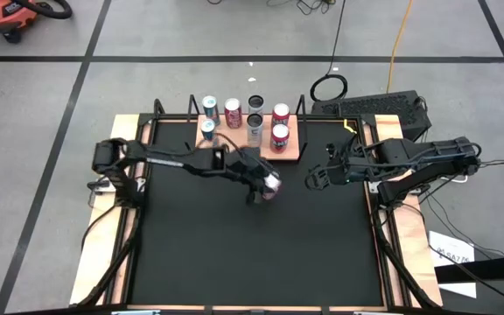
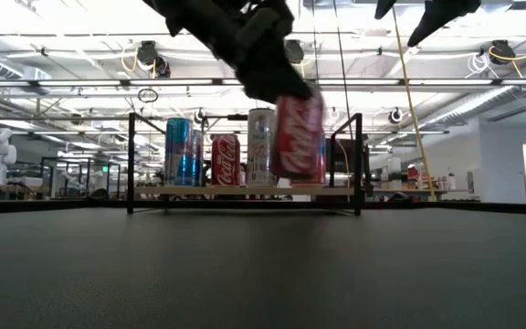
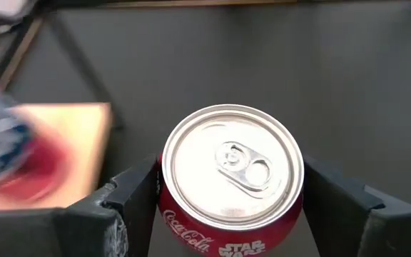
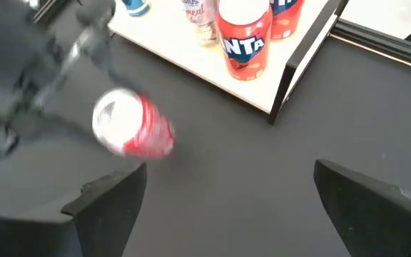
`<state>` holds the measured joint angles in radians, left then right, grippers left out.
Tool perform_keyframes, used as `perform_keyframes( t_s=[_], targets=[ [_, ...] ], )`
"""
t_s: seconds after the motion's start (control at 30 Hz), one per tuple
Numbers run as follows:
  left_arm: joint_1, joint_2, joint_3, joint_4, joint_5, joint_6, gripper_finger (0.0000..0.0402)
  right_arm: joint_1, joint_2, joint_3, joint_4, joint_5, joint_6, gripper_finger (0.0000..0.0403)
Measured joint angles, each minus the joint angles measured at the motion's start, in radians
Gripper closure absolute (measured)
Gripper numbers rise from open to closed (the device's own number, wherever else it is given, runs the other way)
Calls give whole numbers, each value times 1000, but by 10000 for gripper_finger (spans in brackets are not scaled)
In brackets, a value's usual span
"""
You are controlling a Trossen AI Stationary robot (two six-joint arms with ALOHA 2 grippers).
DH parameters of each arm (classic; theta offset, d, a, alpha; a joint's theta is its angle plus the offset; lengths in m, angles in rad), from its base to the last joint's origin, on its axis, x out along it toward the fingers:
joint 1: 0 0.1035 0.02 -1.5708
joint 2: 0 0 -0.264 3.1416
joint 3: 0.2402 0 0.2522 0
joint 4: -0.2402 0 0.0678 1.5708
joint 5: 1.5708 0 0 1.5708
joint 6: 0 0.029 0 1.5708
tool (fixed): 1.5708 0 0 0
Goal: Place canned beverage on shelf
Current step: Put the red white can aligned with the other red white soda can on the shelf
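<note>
Overhead, table-level, two wrist views (all share shelf [image 1: 250, 131]).

Both arms are dark, near-black, built of chunky jointed segments with rounded housings at the joints. The left arm [image 1: 160, 159] has a blocky base link at the table's 9 o'clock edge and thin black cables along its forearm. The right arm [image 1: 409, 157], at 3 o'clock, carries similar cabling and a broad shoulder block. The left gripper's fingers [image 3: 130, 196] are matte black, thick and angular, with flat inner faces; the right gripper's fingers [image 4: 373, 196] look the same, wedge-shaped.
</note>
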<state>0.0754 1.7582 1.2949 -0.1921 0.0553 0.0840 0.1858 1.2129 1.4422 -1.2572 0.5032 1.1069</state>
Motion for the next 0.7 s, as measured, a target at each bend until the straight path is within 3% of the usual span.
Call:
perform_keyframes(
  t_s=[0.3, 0.7],
  targets=[
    [158, -163, -14, -250, -6, 93, 134, 13, 0, 0, -6, 3, 6, 13],
    [318, -282, -198, -147, 12, 144, 134, 42, 0, 0, -12, 25, 33, 13]
  ],
)
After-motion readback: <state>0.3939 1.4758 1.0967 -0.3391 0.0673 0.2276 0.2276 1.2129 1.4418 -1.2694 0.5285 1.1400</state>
